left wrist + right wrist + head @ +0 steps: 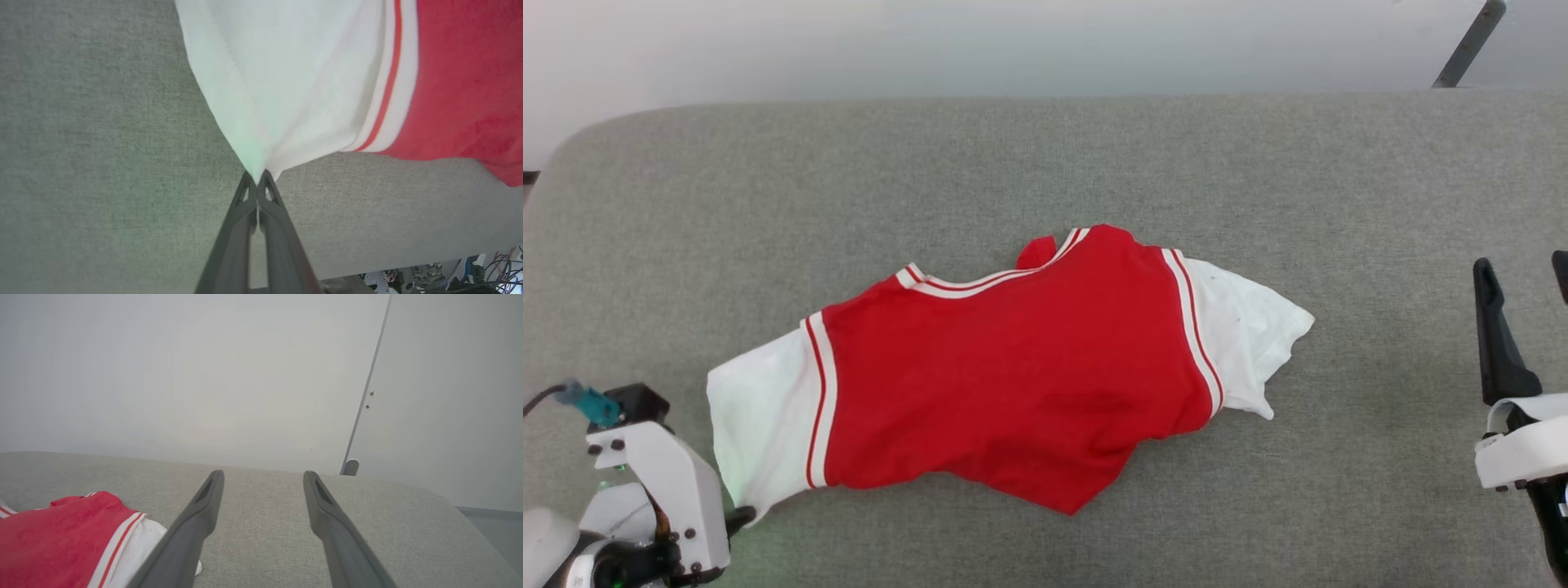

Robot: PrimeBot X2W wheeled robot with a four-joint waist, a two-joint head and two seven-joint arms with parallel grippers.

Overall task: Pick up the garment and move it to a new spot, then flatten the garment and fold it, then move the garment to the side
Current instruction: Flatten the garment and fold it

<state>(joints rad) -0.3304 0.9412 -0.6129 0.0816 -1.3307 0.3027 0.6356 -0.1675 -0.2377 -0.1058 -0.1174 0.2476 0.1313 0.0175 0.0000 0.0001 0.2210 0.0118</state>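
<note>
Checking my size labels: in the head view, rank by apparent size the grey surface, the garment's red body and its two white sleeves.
1. Grey surface
2. Red body of the garment
3. Left sleeve and right sleeve: they look about alike, so unranked.

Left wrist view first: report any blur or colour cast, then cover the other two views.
Left wrist view: the garment is soft-focused, greenish where the left hand pinches its sleeve. Head view: sharp, even light, faint green glow at that sleeve corner. Right wrist view: flat, hazy light, right hand crisp.
</note>
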